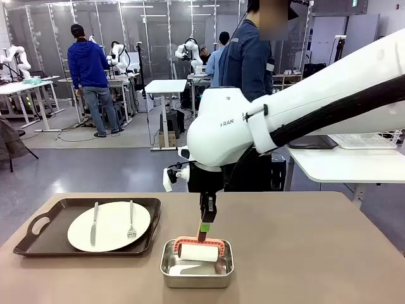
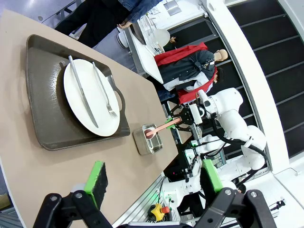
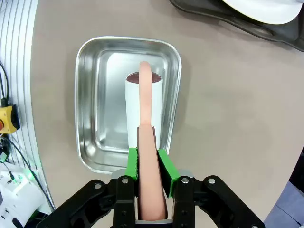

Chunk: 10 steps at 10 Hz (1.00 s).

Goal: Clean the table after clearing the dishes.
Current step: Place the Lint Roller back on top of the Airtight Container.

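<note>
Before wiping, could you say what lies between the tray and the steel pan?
Only a strip of bare table between tray and pan, front view.

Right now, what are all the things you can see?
table: one, beige-brown, under everything
tray: one, dark, table's left side
plate: one, white, on the tray
knife: one, silver, left on plate
fork: one, silver, right on plate
pan: one, steel, table's near middle
roller: one, white, pink handle, in the pan
people: several, one in a blue jacket, beyond the table
left gripper: one, black and green, open above the table
right gripper: one, black and green, shut on the roller's handle
</note>
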### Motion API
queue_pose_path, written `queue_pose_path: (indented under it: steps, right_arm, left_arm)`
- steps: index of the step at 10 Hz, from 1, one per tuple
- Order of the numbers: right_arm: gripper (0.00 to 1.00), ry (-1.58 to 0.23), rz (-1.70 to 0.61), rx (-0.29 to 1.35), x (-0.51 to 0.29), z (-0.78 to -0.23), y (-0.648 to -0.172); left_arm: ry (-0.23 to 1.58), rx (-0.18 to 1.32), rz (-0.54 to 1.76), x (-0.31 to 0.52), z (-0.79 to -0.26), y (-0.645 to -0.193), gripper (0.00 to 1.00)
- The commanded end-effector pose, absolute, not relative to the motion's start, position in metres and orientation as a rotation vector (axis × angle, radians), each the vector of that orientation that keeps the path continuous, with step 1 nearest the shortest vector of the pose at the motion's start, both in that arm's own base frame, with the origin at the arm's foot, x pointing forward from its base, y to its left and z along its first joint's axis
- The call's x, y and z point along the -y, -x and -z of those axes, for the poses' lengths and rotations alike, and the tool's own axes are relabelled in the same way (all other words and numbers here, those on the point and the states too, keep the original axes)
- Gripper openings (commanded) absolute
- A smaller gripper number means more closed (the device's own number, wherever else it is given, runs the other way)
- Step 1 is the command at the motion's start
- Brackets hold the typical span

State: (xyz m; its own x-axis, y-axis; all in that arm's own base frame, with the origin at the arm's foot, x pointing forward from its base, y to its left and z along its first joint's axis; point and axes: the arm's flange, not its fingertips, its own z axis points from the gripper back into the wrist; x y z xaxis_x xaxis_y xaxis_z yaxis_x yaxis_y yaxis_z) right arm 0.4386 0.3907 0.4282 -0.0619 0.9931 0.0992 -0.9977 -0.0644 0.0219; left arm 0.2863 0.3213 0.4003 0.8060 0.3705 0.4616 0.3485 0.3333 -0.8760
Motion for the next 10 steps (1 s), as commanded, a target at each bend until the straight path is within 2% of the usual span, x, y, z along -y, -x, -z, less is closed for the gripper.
queue_pose_path:
  steps: [1, 3, 8, 9, 10]
  right_arm:
    - [0.22, -0.069, -1.607, -0.014, -0.416, -0.424, -0.449]
    - [0.22, -0.009, -1.608, -0.064, -0.431, -0.416, -0.453]
    - [0.22, -0.017, -1.572, -0.061, -0.437, -0.407, -0.459]
    - [0.53, 0.012, -1.567, -0.043, -0.436, -0.414, -0.457]
    - [0.55, 0.023, -1.565, -0.023, -0.436, -0.421, -0.456]
  left_arm:
    - [1.260, 0.685, -0.018, -0.322, -0.401, -0.284, 1.00]
    - [1.260, 0.685, -0.018, -0.322, -0.401, -0.284, 1.00]
    - [1.260, 0.685, -0.018, -0.322, -0.401, -0.284, 1.00]
    - [1.260, 0.685, -0.018, -0.322, -0.401, -0.284, 1.00]
    - [1.260, 0.685, -0.018, -0.322, -0.401, -0.284, 1.00]
